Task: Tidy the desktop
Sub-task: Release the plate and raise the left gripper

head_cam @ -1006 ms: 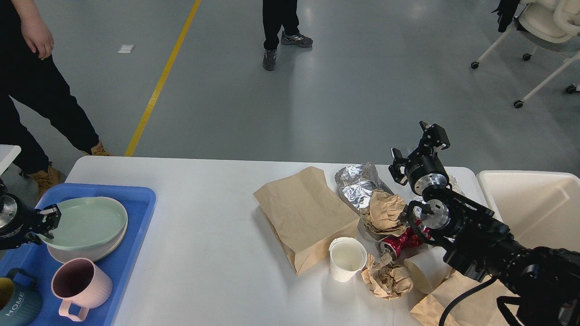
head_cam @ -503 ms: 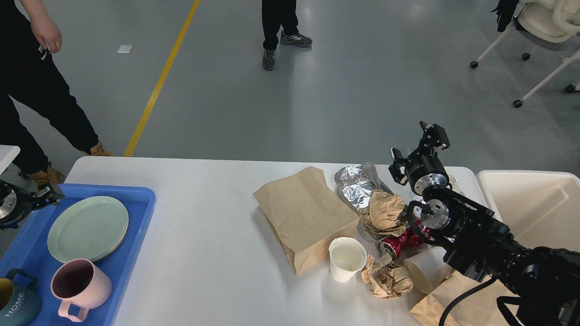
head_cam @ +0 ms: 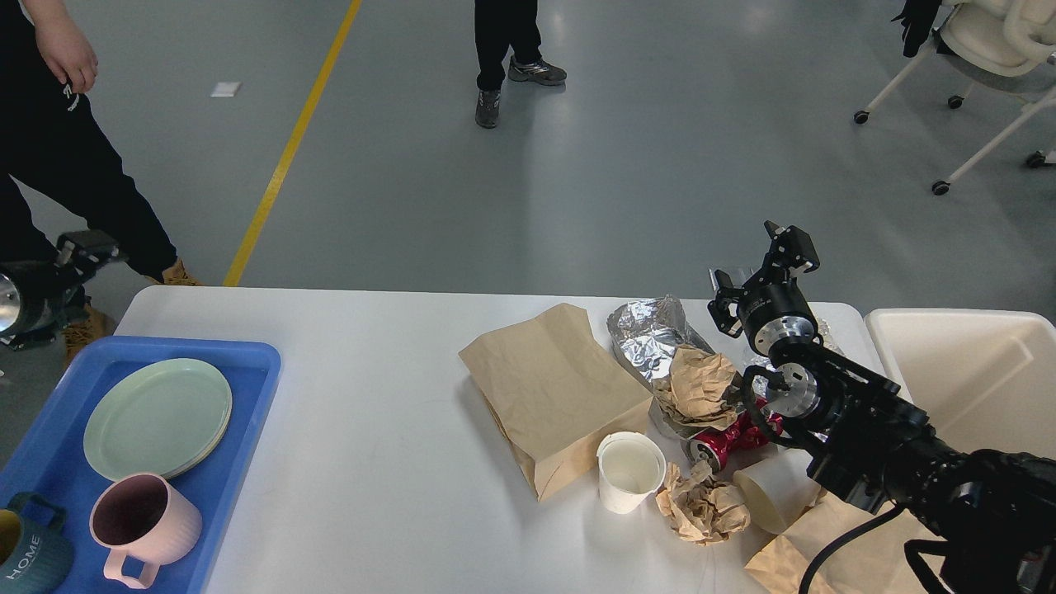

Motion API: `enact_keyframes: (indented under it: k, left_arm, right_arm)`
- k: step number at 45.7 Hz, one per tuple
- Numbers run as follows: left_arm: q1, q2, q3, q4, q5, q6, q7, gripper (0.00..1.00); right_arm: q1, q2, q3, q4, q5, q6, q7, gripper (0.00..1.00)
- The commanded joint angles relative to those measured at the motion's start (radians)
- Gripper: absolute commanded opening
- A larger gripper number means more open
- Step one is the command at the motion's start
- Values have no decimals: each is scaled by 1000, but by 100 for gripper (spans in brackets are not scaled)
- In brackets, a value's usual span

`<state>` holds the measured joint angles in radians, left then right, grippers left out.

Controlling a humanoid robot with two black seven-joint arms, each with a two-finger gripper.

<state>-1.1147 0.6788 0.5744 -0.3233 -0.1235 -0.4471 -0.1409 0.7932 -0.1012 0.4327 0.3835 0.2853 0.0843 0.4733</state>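
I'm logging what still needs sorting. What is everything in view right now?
white rectangular desktop: 1, white, centre
blue plastic tray: 1, blue, desktop's left end
green round plates: stack, pale green, in tray
pink ribbed mug: 1, pink, in tray
teal mug: 1, teal, tray's near corner
brown paper bag: 1, tan, mid-desktop
crumpled foil: 1, silver, beside bag
crumpled paper wads: 2, tan, right
white paper cups: 2, white, one upright, one tipped
crushed red can: 1, red
cream bin: 1, right of desktop
left hand: raised beyond tray
right hand: open, above litter
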Motion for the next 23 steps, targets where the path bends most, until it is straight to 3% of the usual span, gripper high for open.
enact_keyframes:
  k: [1, 10, 12, 13, 18, 23]
  left_arm:
    - [41, 35, -138, 15, -28, 1, -251, 96]
    - [176, -30, -540, 113, -33, 2, -710, 96]
    - [200, -54, -661, 118, -30, 1, -796, 96]
    - [213, -68, -721, 118, -30, 1, -819, 96]
    - [236, -117, -875, 113, -19, -12, -819, 96]
    - [196, -191, -903, 107, -30, -10, -668, 96]
  right_arm:
    - [0, 0, 0, 0, 0, 0, -1, 100]
    - [0, 0, 0, 0, 0, 0, 1, 100]
    - [0, 0, 0, 0, 0, 0, -1, 100]
    - [0, 0, 0, 0, 0, 0, 1, 100]
    - [0, 0, 0, 0, 0, 0, 1, 100]
    - [0, 0, 0, 0, 0, 0, 1, 100]
